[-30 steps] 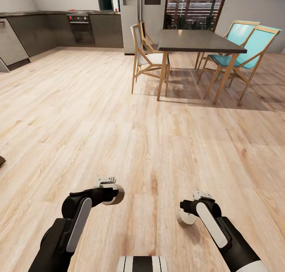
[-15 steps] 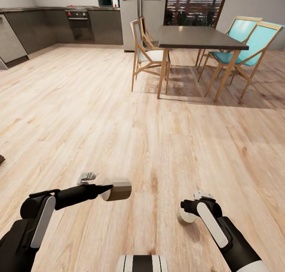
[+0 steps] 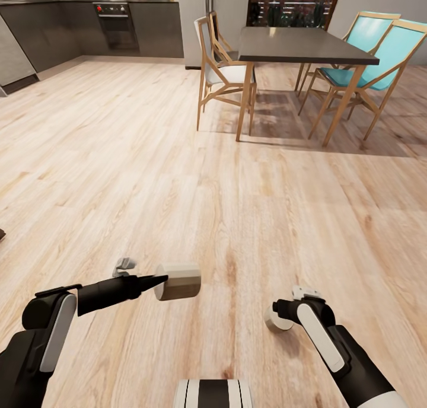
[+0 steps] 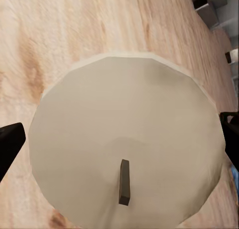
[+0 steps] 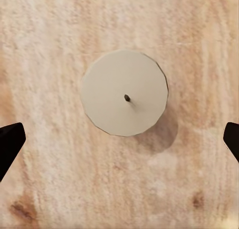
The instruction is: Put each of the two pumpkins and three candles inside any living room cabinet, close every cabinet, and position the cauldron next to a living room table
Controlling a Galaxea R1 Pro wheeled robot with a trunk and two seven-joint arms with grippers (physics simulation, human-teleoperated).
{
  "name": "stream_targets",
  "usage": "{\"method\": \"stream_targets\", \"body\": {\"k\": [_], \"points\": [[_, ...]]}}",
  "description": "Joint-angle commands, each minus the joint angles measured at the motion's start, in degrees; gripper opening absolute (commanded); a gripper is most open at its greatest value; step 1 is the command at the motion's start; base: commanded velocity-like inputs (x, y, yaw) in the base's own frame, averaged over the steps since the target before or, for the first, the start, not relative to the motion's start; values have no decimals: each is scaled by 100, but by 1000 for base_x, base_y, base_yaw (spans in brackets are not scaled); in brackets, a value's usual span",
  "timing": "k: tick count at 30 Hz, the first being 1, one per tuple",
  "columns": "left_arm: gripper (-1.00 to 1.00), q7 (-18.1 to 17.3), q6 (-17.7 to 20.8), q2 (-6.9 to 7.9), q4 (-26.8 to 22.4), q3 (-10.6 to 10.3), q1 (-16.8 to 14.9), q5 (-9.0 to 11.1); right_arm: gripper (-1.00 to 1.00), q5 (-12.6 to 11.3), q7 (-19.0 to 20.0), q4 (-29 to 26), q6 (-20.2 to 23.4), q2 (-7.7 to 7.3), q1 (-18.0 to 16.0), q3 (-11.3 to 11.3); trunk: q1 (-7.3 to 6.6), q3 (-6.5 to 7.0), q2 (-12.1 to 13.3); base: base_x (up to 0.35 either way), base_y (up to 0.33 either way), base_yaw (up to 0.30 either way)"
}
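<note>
Standing here, I see the robot on the light wood floor [image 3: 178, 159], both arms stretched low in front of it. The left arm reaches forward and inward, and its left pincer [image 3: 155, 282] is clenched on the left candle [image 3: 181, 280], a stubby cream cylinder held off the floor and tipped onto its side, so that its round end faces back along the arm. From the camera on that wrist the candle's flat pale top and its short dark wick [image 4: 124, 181] come up very close, with a black fingertip [image 4: 10, 145] at either side of it. The right arm is bent downward, and the right pincer [image 5: 119, 139] is released, its two dark fingertips spread far wider than the right candle [image 5: 124, 93]. That candle stands upright on the floor directly beneath the pincer, casting a small shadow on the boards beside it; the fingers are not touching it. From the head camera the same candle shows as a pale disc just below the right wrist. The two candles are well apart, one at each arm. Farther off, across the open floor, stands a dark-topped dining table [image 3: 308, 45] on pale wooden legs, with a wooden chair [image 3: 222, 70] at its near end and two turquoise chairs [image 3: 379, 52] at its far side. In the far left corner grey kitchen units [image 3: 53, 28] run along the wall with a dark oven [image 3: 115, 19] set among them.
</note>
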Motion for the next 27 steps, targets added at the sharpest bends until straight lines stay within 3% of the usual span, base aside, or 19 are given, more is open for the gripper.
{"method": "stream_targets", "body": {"k": [1,8,14,18,27], "points": [[-100,-106,18,2,1,11,-4,-44,100,-56,-59,-15,0,-13,-3,14,-1,-4,-2,0,0,0],[-100,-478,18,7,1,27,1,-46,100,-62,-39,-33,-31,-69,3,-2,-1,-4,-2,0,0,0],[-100,-892,18,9,1,32,2,-46,100,-91,-33,-1,-96,-66,3,-178,-1,-4,-2,0,0,0],[-100,-1379,18,25,1,296,2,-46,100,-103,-32,4,-107,-66,3,-210,-1,-4,-2,15,1,0],[-100,-1554,18,127,3,477,4,-57,100,-72,-32,12,-106,-58,3,-217,-1,-4,-2,106,17,0]]}}
